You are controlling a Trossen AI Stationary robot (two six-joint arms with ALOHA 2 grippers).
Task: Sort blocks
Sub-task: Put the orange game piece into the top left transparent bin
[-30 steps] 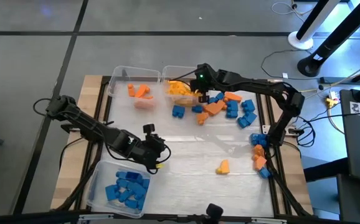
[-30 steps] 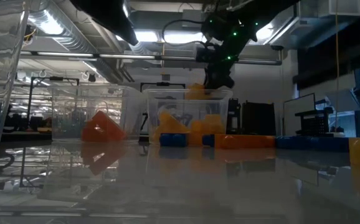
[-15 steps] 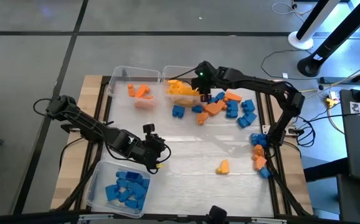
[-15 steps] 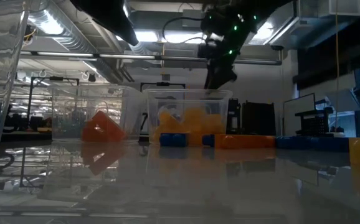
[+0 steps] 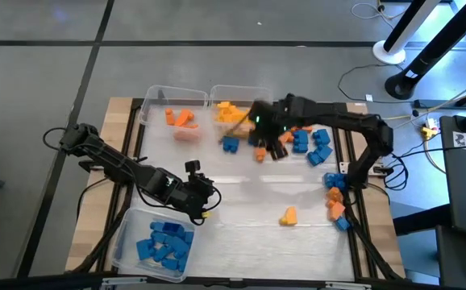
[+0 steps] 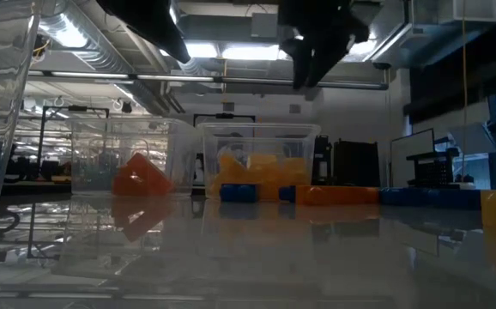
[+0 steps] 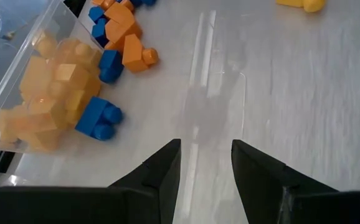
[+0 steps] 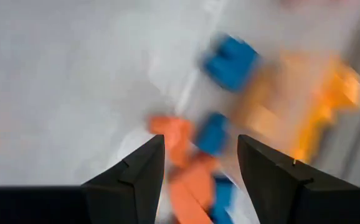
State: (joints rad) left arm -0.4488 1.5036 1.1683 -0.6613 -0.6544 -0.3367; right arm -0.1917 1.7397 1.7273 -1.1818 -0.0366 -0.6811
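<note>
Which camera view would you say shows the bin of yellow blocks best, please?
The left wrist view: the bin of yellow blocks fills its corner, with bricks distinct through the clear wall. The low view shows the bin side-on and dim. The high view shows it small, partly behind the right arm. The right wrist view is blurred.

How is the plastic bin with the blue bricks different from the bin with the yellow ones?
The blue-brick bin sits at the table's near left corner, by the waiting left gripper; the yellow-brick bin stands at the far edge, beside the right gripper. One holds only blue bricks, the other only yellow bricks. Both are clear, rectangular and open-topped.
</note>
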